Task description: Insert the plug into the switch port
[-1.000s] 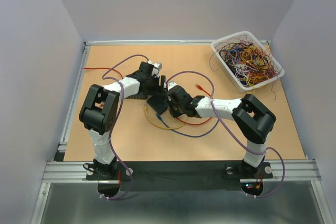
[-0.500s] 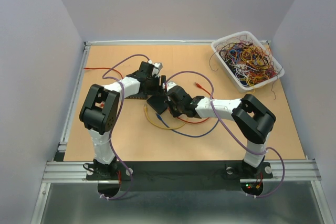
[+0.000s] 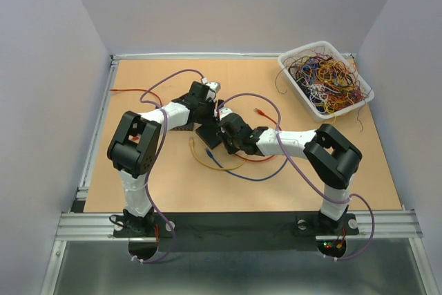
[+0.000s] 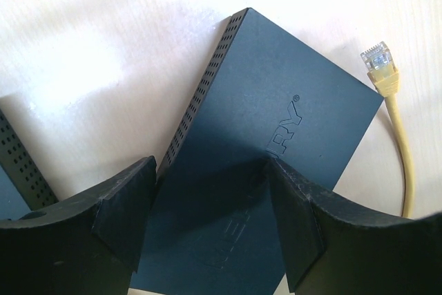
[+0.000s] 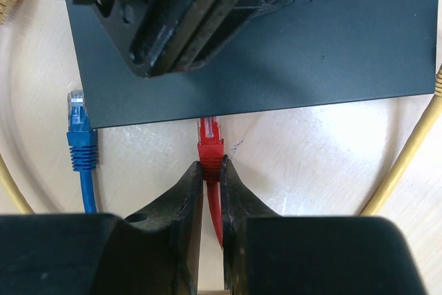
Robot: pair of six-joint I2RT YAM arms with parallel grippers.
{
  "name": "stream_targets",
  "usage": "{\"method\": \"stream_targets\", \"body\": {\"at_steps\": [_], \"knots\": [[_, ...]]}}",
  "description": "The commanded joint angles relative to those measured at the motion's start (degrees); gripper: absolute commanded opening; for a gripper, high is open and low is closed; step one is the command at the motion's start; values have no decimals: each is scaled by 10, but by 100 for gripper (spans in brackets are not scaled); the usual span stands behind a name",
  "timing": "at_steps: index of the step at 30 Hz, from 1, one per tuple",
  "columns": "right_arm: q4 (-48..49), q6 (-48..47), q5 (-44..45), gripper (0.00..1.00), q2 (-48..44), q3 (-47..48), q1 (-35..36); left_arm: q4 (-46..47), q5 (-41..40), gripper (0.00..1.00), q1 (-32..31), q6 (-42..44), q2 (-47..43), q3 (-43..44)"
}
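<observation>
Step in hand: seating, judged from plug tip at the switch edge. Not confirmed seated; port face is hidden in all views.

Left wrist view: left claw (image 4: 207, 174) spread, one finger at the vented side of the switch (image 4: 276, 115), the other over its top face. Cannot tell if the pads touch the casing; it looks placed to brace it. A loose yellow plug (image 4: 379, 65) lies on the worktop (image 4: 90, 46) at 3 o'clock of the switch, just off its corner, unplugged.

Top view: both claws meet at the switch (image 3: 207, 135) mid-worktop; cable bin (image 3: 324, 77) well apart at 2 o'clock.

Right wrist view: blue plug (image 5: 78, 128) lies loose at 9 o'clock of the red plug, near the switch's front edge but not in it. Right claw (image 5: 210, 169) pinched tight on the boot and cable of the red plug (image 5: 209, 141). The plug sits at 12 o'clock of the fingertips, pointing straight at the front edge of the switch, its clear tip touching or just under that edge. A yellow cable (image 5: 407, 157) curves by at 3 o'clock.

Next move, as judged: short straight push toward 12 o'clock, axis kept square to the edge, with the left claw holding the switch against sliding. Risk: skewed entry, or the switch skating away on the worktop.
</observation>
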Motion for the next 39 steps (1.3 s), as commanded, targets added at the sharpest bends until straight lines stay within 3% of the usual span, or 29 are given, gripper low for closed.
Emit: {"method": "stream_targets", "body": {"at_steps": [1,10,20,26,30,39], "knots": [[79,-5,27,0,3,-1,1,-69,34,74,-42,0,26,-4],[79,10,54,1,3,0,1,-81,40,74,-45,-14,29,-8],[94,26,97,0,3,-3,1,-72,100,74,-44,-31,18,-37],[147,16,106,0,-12,-14,1,-56,146,74,-45,-44,5,-60],[232,7,110,0,-19,-30,1,-45,173,74,-45,-50,-5,-80],[348,-9,139,0,2,-18,1,-38,187,74,-45,-49,-12,-94]]}}
